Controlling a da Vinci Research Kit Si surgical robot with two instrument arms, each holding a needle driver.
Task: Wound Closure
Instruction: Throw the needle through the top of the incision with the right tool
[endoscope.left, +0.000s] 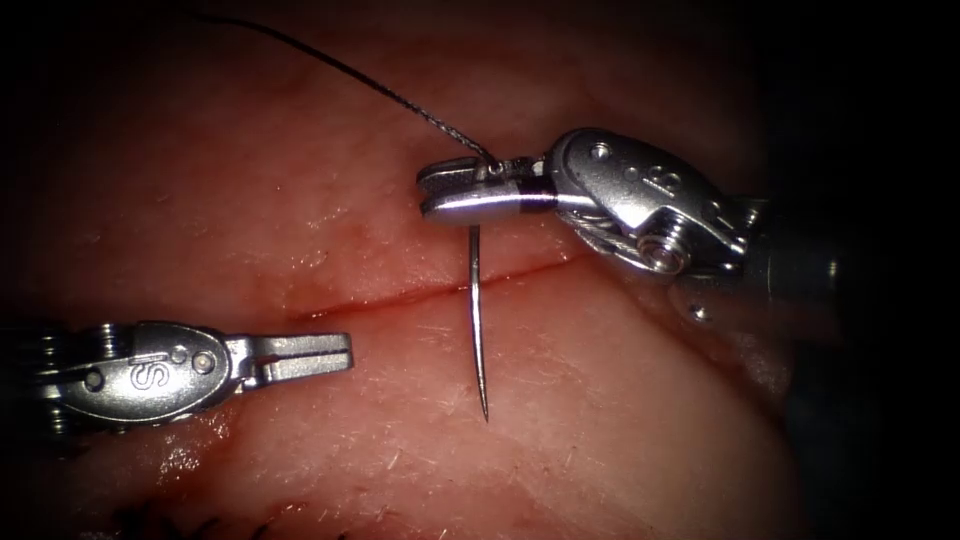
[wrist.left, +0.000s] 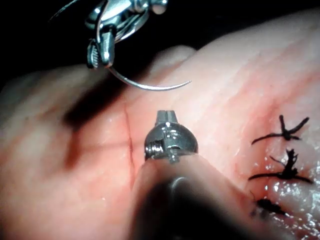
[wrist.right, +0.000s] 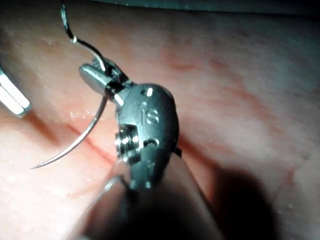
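The right tool (endoscope.left: 432, 190) hangs above the cut (endoscope.left: 400, 295) with its jaws shut on the curved needle (endoscope.left: 478, 330) near its thread end. The needle points down across the cut, its tip (endoscope.left: 485, 417) free above the tissue (endoscope.left: 620, 400); it is not in the tissue. Dark thread (endoscope.left: 380, 85) runs from the needle's rear end up and to the left. The left tool (endoscope.left: 345, 356) lies low at the left, just below the cut's left end, jaws shut and holding nothing. In the right wrist view the needle (wrist.right: 75, 145) curves away from the right tool (wrist.right: 92, 77).
Several finished dark stitches (wrist.left: 282, 132) with cut thread ends sit on the tissue below the left tool. Red fluid lines the cut (endoscope.left: 340, 305). Dark stitch ends (endoscope.left: 200, 525) show at the picture's lower edge.
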